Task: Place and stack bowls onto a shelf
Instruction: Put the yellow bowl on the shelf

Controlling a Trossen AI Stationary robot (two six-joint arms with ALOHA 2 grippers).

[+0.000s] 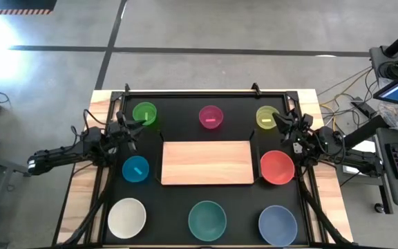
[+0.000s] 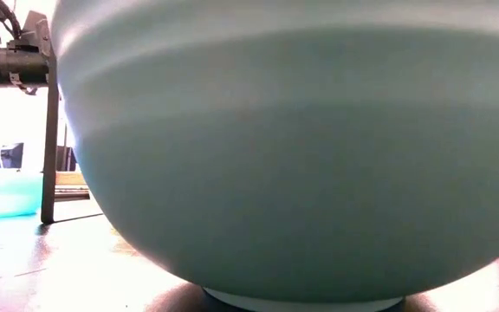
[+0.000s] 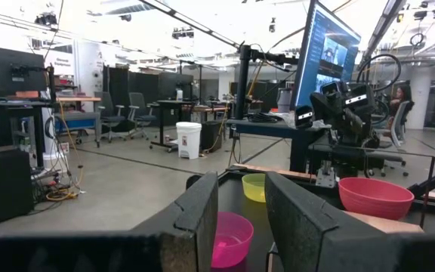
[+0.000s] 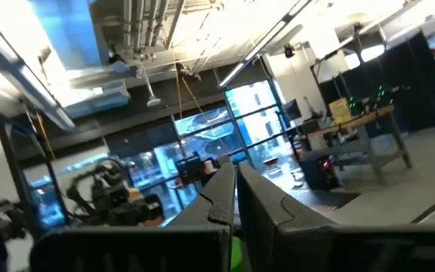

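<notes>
The left pincer (image 1: 141, 119) hovers at the left side of the tabletop (image 1: 185, 104), just beside the green bowl (image 1: 144, 113), its fingers (image 3: 195, 219) spread with a clear gap and nothing between them. The right pincer (image 1: 282, 119) sits at the right side, next to the yellow-green bowl (image 1: 267, 116), its fingers (image 4: 225, 193) pressed together and empty.

Between the two arms, the shelf (image 1: 207, 162), a bare light-wood board, lies flat at the middle of the black tabletop. The bowls ring it, none on it: the magenta bowl (image 1: 211, 116) beyond its far edge, the blue bowl (image 1: 135, 168) just off its left end, the red bowl (image 1: 277, 167) just off its right end. Along the near edge stand the white bowl (image 1: 127, 217), the teal bowl (image 1: 206, 220) and the grey-blue bowl (image 1: 278, 225), well apart from one another. In the low view the teal bowl fills nearly the whole picture.

Beyond the tabletop lies a grey concrete floor (image 1: 206, 28) marked with dark lines. The left wrist view shows an open workroom with desks, office chairs, a white bin (image 3: 189, 140) and a large monitor (image 3: 327, 53).
</notes>
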